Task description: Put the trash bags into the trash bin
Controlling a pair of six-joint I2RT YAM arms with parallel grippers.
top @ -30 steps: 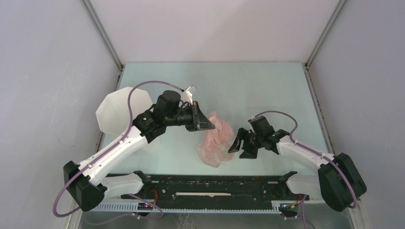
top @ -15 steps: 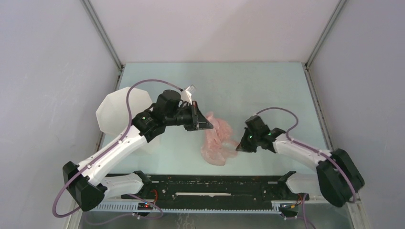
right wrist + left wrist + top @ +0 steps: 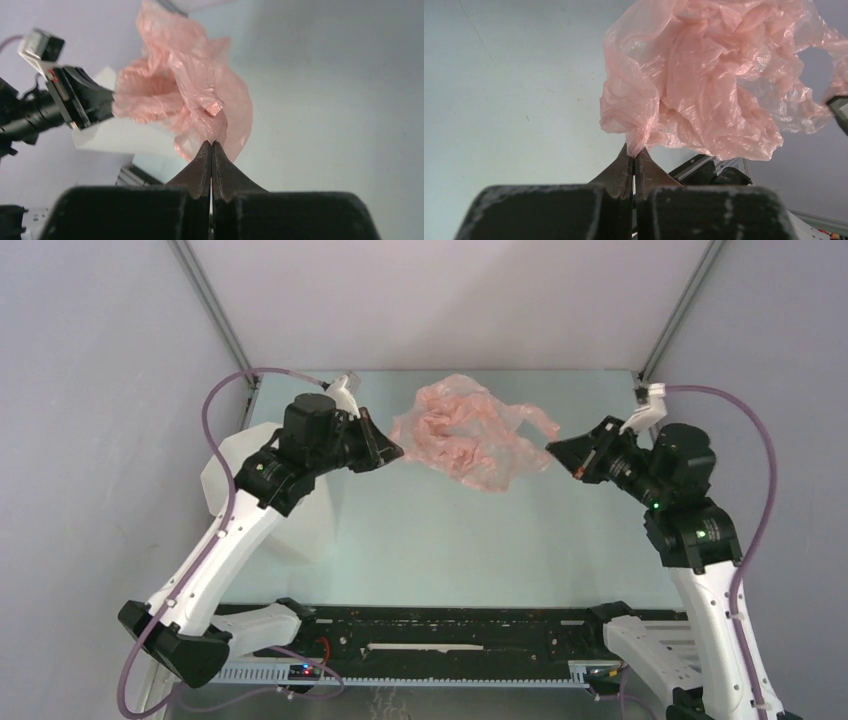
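Thin, wrinkled pale-pink plastic bag [image 3: 465, 435] is held aloft over the pale counter [image 3: 480, 530]. The left gripper [image 3: 395, 452] is clamped on its left edge and the right gripper [image 3: 550, 447] on its right edge. The white faceted plastic bin [image 3: 225, 475] stands apart, beside the left arm [image 3: 240, 530].

Trash bag [image 3: 460, 430]: thin translucent pink plastic, wrinkled, glossy. Trash bin [image 3: 222, 485]: white plastic, smooth, matt.
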